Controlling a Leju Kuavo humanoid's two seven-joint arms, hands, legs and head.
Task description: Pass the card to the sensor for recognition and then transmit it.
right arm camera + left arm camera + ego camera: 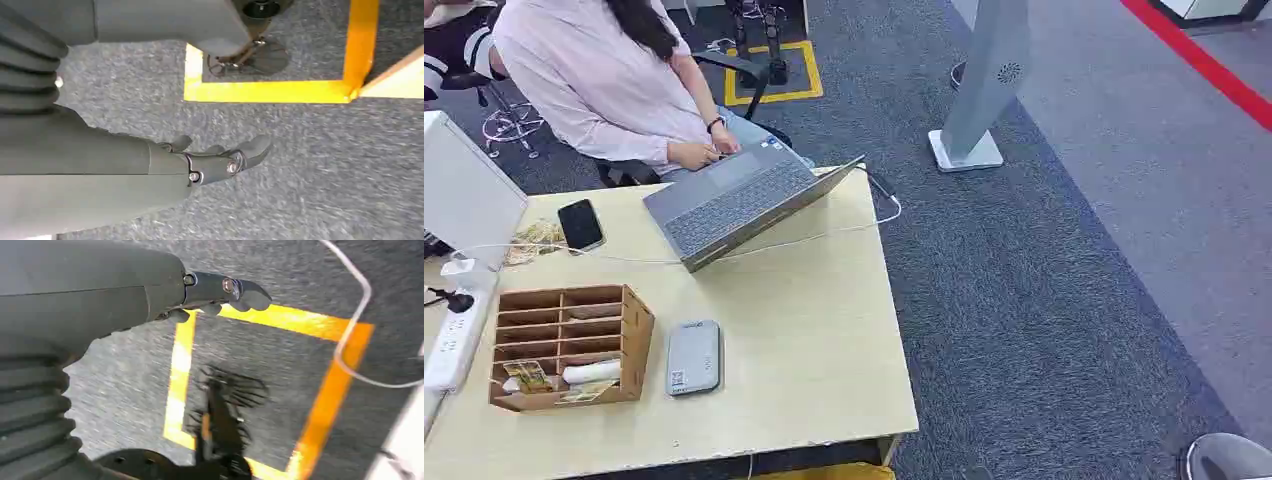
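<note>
A pale wooden table (824, 330) carries a laptop (734, 200), phone (581, 224), wooden organizer (564, 345) and grey sensor (694, 357).

The desk (824, 330) and grey carpet (1044, 300) are seen from high up, looking forward and down. Each wrist view is taken close behind its hanging hand, aimed at the carpet (125, 390) (310, 165), where yellow floor tape (180, 365) (265, 92) is shared.

We count one laptop (739, 200), one phone (581, 224), one wooden organizer (564, 345), one grey sensor (694, 357), one power strip (452, 335), two people (604, 75).
</note>
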